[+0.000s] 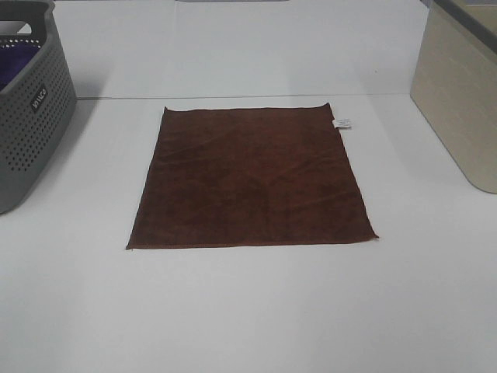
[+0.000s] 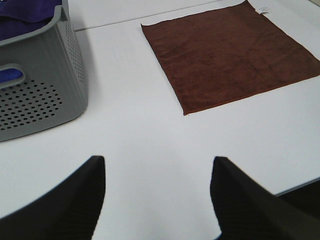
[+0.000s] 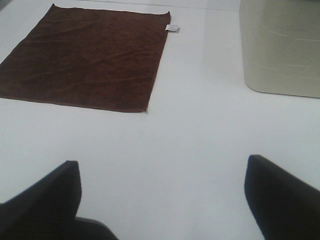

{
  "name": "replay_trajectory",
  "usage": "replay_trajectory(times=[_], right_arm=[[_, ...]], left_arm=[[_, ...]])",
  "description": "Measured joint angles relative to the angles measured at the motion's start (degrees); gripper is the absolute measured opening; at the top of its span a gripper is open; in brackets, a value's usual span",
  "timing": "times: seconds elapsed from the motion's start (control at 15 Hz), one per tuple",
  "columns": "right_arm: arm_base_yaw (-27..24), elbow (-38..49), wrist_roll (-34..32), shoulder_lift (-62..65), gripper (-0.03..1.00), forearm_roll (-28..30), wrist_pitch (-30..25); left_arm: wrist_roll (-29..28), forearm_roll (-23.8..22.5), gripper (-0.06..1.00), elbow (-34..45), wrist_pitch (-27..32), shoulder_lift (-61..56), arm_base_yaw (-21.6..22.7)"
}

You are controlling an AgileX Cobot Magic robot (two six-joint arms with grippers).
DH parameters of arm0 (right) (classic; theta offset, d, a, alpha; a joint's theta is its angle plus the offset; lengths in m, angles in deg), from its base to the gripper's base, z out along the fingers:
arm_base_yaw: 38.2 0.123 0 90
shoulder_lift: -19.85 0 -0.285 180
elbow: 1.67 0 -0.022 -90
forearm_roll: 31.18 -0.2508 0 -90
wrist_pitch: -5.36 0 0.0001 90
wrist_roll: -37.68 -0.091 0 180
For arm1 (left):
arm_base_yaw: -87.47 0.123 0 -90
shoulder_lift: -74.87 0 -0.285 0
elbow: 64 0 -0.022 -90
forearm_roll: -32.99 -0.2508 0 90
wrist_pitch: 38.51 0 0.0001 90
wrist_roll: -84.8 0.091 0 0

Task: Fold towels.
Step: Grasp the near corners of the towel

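A dark brown towel (image 1: 250, 179) lies flat and unfolded on the white table, with a small white tag (image 1: 342, 123) at its far right corner. It also shows in the left wrist view (image 2: 230, 55) and the right wrist view (image 3: 85, 55). Neither arm shows in the exterior high view. My left gripper (image 2: 157, 200) is open and empty, hovering over bare table on the near left side of the towel. My right gripper (image 3: 162, 200) is open and empty over bare table on the near right side of the towel.
A grey perforated basket (image 1: 31, 116) holding purple cloth (image 2: 27, 10) stands at the far left. A beige bin (image 1: 460, 93) stands at the far right. The white table (image 1: 248, 311) stretches in front of the towel.
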Motion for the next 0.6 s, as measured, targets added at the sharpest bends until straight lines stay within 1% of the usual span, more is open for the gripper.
replay_trajectory(times=[0.6], right_arm=[[0.0, 0.0, 0.0, 0.0, 0.83, 0.0, 0.0]], left_arm=[[0.0, 0.0, 0.59, 0.0, 0.0, 0.0, 0.0]])
